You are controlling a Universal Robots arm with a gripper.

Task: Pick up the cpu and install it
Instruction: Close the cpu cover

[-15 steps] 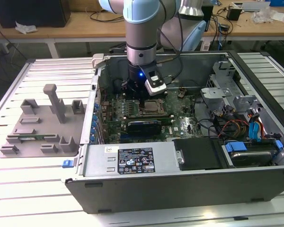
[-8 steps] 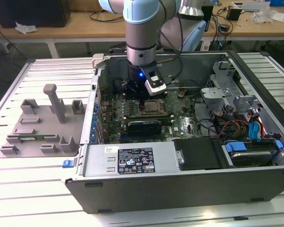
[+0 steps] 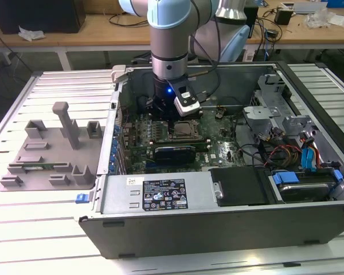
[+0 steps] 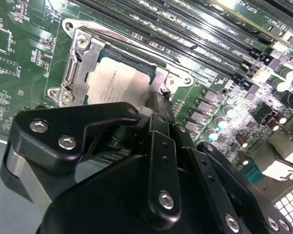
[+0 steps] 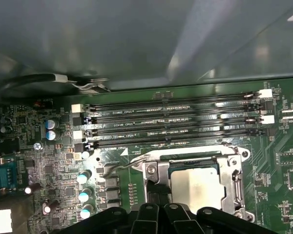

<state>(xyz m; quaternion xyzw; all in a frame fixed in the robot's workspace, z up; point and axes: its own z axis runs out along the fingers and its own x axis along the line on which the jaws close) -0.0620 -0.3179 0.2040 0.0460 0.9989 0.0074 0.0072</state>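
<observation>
flat silver cpu (image 4: 118, 84) (inside metal frame (image 4: 75, 72))

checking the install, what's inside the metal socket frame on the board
The cpu lies in the socket frame, silver top up. The gripper covers one edge of it, so full seating cannot be seen.

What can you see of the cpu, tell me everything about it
The cpu is a flat square chip with a dull silver metal top and a thin green rim. It lies level inside the metal socket frame on the green motherboard, beside the memory slots. The gripper hangs close over one edge, hiding part of it; contact cannot be judged.
</observation>
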